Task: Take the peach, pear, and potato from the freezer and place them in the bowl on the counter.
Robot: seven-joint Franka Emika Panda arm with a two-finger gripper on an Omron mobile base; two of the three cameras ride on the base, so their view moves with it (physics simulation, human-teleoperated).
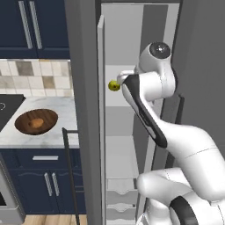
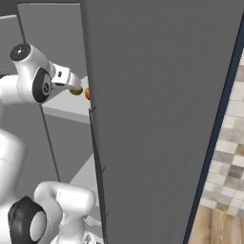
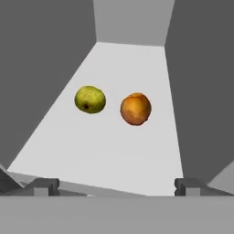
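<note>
Your gripper (image 3: 111,186) hangs wide open and empty at the white freezer shelf (image 3: 105,151). The yellow-green pear (image 3: 90,99) and glossy orange peach (image 3: 135,109) sit ahead, apart. Both look light, smooth, likely to roll; pinch across the widest middle.

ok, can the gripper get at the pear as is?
Probably yes: the gripper is open, facing the pear on the shelf, with nothing between; the peach sits apart beside it.

Pear (image 3: 90,99), peach (image 3: 135,109) apart on freezer shelf (image 3: 114,151); potato (image 1: 37,123) in bowl (image 1: 26,117)
</note>
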